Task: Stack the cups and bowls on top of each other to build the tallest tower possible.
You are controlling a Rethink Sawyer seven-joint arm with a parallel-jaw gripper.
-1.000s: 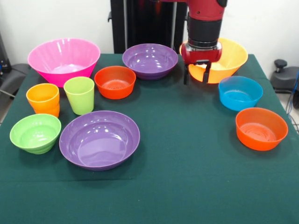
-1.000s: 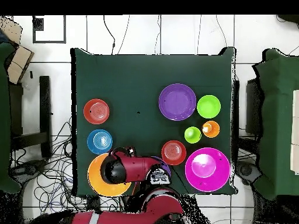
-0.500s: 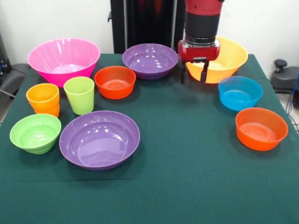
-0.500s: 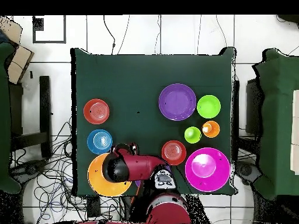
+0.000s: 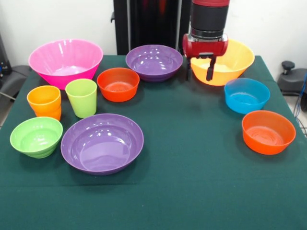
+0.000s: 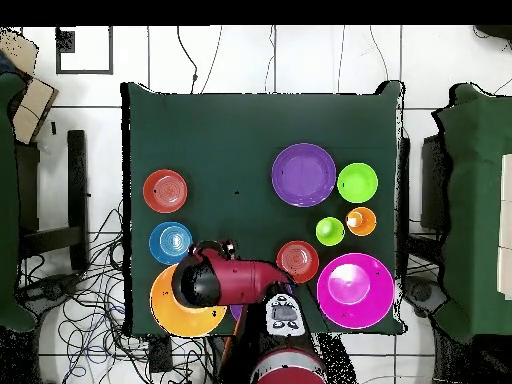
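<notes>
My gripper [image 5: 199, 73] hangs open and empty over the table, at the near left rim of the large yellow-orange bowl [image 5: 232, 60]. A wide purple bowl [image 5: 154, 61] sits just left of it, with the large pink bowl [image 5: 65, 58] further left. A red-orange bowl [image 5: 118, 84], the lime green cup [image 5: 81, 97] and the orange cup [image 5: 44, 101] form a row. In front lie the small lime green bowl [image 5: 36, 136] and another purple bowl [image 5: 102, 143]. The blue bowl [image 5: 246, 95] and a second red-orange bowl [image 5: 268, 132] sit at the right. Each stands alone; no tower shows.
From above, the arm's head [image 6: 197, 282] covers part of the yellow-orange bowl [image 6: 170, 312] and hides the purple bowl beside it. The green cloth [image 6: 230, 140] covers the table. Cables lie on the floor around the table.
The gripper has risen a little beside the yellow-orange bowl, still open. The bowls and cups have not moved.
</notes>
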